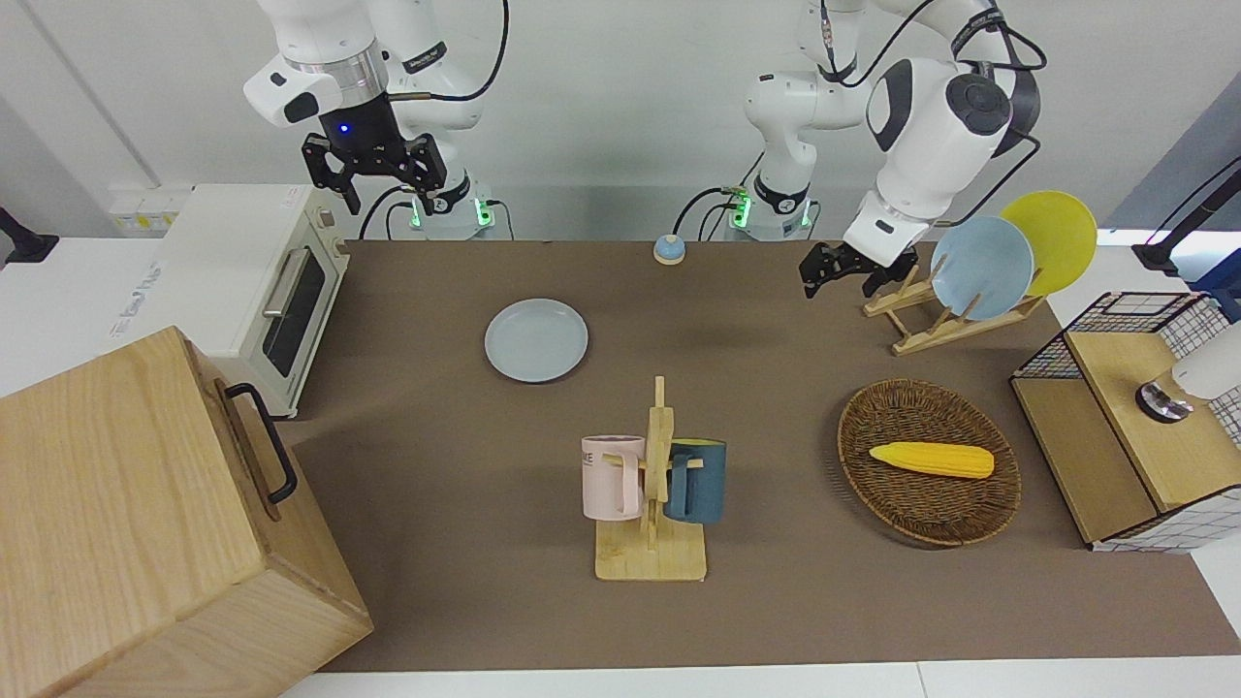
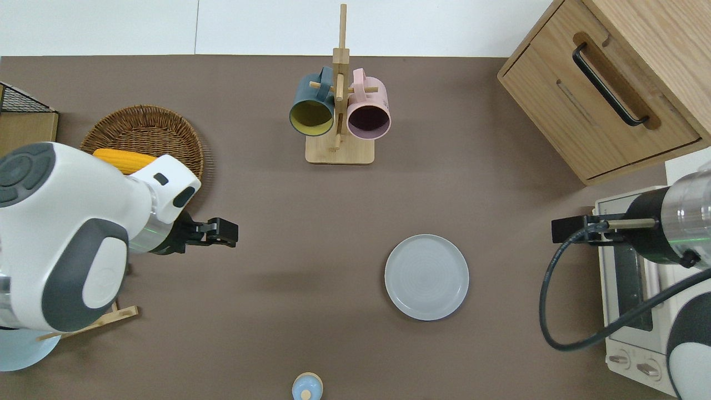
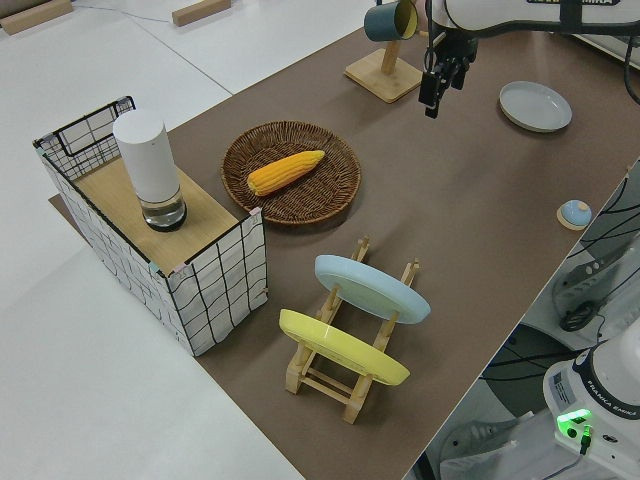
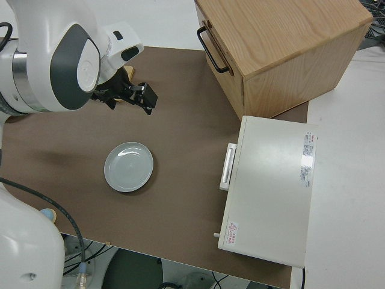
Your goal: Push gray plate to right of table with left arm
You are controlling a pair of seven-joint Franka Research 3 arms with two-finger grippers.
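Note:
The gray plate (image 1: pixel 536 339) lies flat on the brown table (image 1: pixel 776 601), toward the right arm's end and near the toaster oven; it also shows in the overhead view (image 2: pixel 426 276) and the right side view (image 4: pixel 129 167). My left gripper (image 1: pixel 840 279) is open and empty, up in the air. In the overhead view my left gripper (image 2: pixel 225 232) is over bare table beside the wicker basket, well apart from the plate. The right arm is parked, its gripper (image 1: pixel 388 189) open.
A mug stand (image 2: pixel 339 111) holds a teal and a pink mug. A wicker basket (image 2: pixel 166 194) holds a corn cob. A rack (image 1: pixel 931 310) holds a sky-blue and a yellow plate. A wooden cabinet (image 2: pixel 605 89), a toaster oven (image 1: pixel 242 281) and a small blue knob (image 2: pixel 306 386) are also there.

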